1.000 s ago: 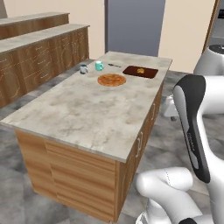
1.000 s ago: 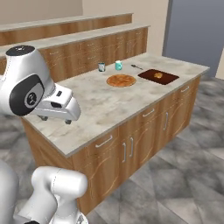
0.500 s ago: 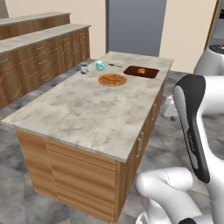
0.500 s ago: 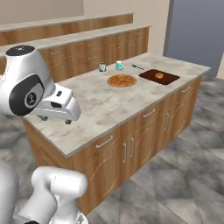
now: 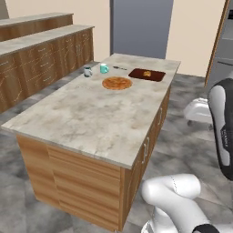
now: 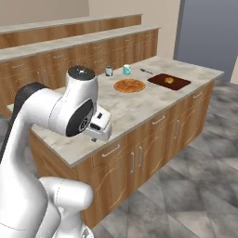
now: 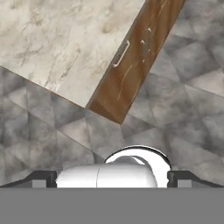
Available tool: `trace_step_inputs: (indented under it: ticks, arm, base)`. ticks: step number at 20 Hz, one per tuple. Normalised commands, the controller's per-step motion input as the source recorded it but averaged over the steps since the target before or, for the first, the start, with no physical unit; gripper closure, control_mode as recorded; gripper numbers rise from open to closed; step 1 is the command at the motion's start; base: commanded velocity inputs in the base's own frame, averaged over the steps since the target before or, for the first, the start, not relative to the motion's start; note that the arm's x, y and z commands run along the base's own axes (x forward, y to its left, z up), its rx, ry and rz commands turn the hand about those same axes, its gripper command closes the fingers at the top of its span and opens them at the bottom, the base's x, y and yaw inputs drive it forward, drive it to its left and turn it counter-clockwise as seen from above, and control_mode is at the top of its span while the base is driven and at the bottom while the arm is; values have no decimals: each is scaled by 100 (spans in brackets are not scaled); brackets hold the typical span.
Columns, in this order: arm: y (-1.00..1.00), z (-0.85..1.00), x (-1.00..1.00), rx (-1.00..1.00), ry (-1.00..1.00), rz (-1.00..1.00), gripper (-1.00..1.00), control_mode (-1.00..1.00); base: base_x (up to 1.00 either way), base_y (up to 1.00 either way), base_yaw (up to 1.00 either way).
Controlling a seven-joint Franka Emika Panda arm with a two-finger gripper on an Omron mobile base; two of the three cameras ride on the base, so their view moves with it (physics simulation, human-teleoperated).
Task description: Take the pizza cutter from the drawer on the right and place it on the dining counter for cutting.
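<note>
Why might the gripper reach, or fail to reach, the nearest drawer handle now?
Probably it can: the open gripper hangs over bare floor beside the counter, and nothing stands between it and the handle on the closed drawer front.

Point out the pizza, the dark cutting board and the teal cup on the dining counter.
pizza (image 6: 129, 85): right base view, centre of its top.
dark cutting board (image 6: 179, 82): right base view, bare near corner.
teal cup (image 5: 104, 68): left base view, its side wall.
</note>
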Motion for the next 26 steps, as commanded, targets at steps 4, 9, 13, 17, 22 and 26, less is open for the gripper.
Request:
trace_step_inputs:
  ticks: [4, 9, 13, 17, 22, 26]
  arm:
    - [-85, -76, 39, 49, -3, 0, -100, -100]
    - [-59, -82, 39, 50, -3, -1, -100, -100]
    - [-55, -71, 49, 49, -2, -1, -100, -100]
    - [-50, -50, 65, 41, 0, 0, -100, -100]
    - [-32, -55, 80, 33, -3, 0, -100, -100]
    - [-23, -73, 75, 26, -9, 0, -100, -100]
  base:
    - [0, 0, 0]
    - [0, 0, 0]
    - [0, 0, 0]
    - [0, 0, 0]
    - [0, 0, 0]
    - [0, 0, 0]
